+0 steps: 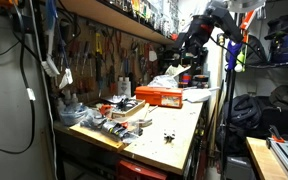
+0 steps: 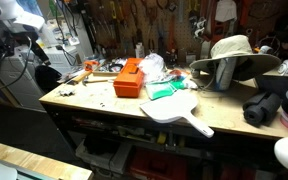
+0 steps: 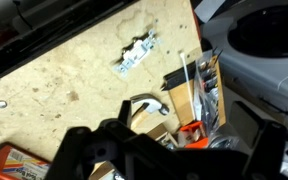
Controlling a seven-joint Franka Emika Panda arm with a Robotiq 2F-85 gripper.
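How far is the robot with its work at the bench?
Nothing looks done: the gripper appears open and empty, high above the bench. In hand: it hovers over a metal part near the orange box. Left: coming down and gripping something, as nothing is grasped yet.

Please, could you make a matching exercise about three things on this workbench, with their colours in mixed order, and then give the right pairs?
Things:
1. box
2. brimmed hat
3. paddle-shaped board

Colours:
a. white
b. beige
c. orange

Right pairs: 1-c, 2-b, 3-a.
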